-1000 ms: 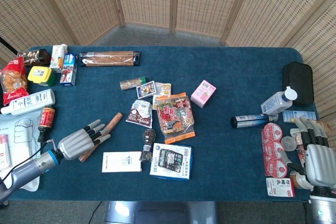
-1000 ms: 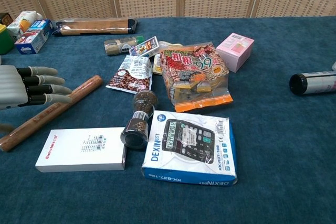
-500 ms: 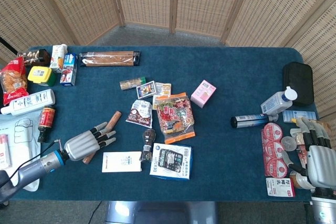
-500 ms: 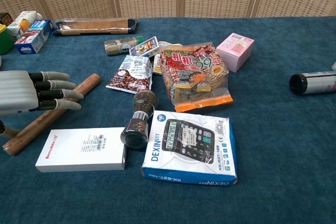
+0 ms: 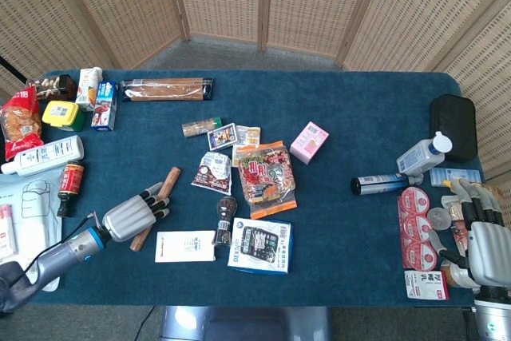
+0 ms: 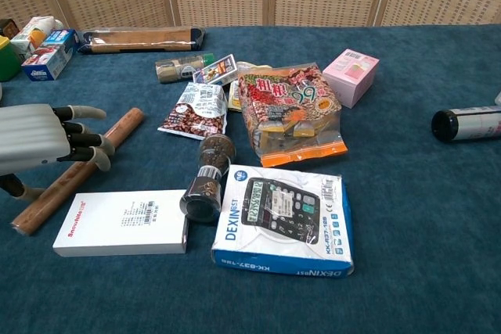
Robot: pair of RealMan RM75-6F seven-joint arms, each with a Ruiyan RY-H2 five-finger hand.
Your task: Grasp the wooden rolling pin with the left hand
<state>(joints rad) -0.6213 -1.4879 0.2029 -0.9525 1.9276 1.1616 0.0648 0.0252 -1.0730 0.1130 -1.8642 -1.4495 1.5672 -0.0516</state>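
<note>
The wooden rolling pin (image 5: 166,184) (image 6: 119,127) lies slantwise on the blue table (image 5: 351,117), left of centre near the front edge. My left hand (image 5: 129,216) (image 6: 37,138) is over its middle, palm down. The fingers (image 6: 88,145) curl down over the far side of the pin and the thumb (image 6: 17,189) sits on the near side. They are not closed around it. My right hand (image 5: 485,235) hovers over the front right corner, fingers apart and holding nothing; only the head view shows it.
A white box (image 6: 121,222) lies just right of the pin's near end, with a dark grinder (image 6: 207,174) and a calculator box (image 6: 283,219) beyond. A coffee sachet (image 6: 196,111) and snack bag (image 6: 291,111) lie further back. A brown bottle (image 5: 70,181) lies left of my hand.
My left hand has moved right over the pin and its fingers have curled down from straight. The pin has shifted a little. The right hand has stayed still.
</note>
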